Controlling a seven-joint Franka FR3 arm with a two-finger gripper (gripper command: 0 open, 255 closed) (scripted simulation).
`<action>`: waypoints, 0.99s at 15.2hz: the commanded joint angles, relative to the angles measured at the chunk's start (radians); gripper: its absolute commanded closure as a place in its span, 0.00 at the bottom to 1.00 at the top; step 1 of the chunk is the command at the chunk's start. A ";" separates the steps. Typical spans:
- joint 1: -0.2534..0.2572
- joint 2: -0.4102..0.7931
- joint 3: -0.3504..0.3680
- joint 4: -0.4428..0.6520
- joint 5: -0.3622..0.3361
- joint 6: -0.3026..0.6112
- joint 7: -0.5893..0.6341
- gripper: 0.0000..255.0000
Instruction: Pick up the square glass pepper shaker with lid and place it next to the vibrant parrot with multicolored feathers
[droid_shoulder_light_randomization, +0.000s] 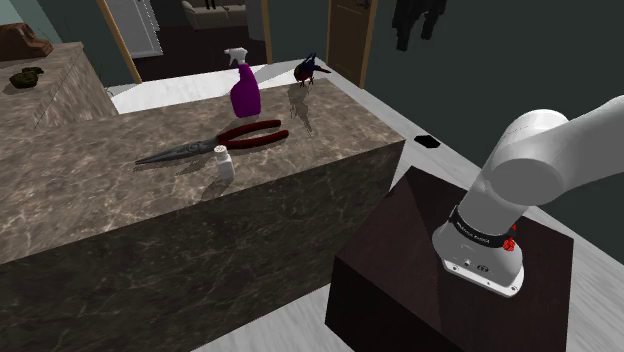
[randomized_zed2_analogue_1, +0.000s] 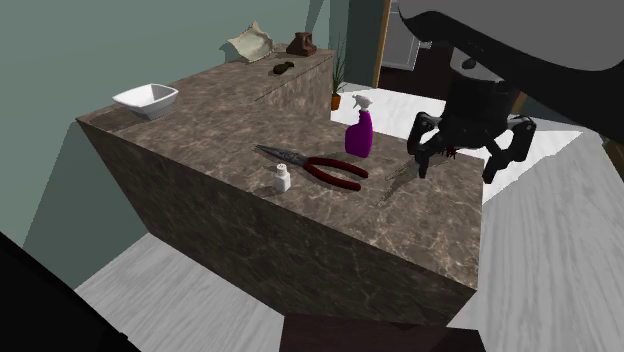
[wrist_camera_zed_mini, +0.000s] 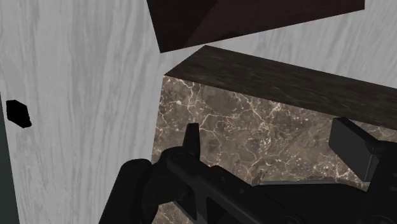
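Spanning a teal-walled room, brown marble counter (droid_shoulder_light_randomization: 100, 190), pale plank floor (wrist_camera_zed_mini: 76, 95), fingers (randomized_zed2_analogue_1: 421, 150) spread wide above it, holding nothing

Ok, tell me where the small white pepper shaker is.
In the shoulder view, the small white shaker stands upright by the brown marble counter's near edge, just in front of the red-handled pliers.
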 joint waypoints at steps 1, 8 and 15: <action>0.000 0.000 0.000 0.000 0.000 0.000 0.000 0.00; 0.040 0.148 0.080 -0.016 0.079 0.149 0.110 0.00; 0.075 0.339 0.156 0.026 0.134 0.289 0.208 0.00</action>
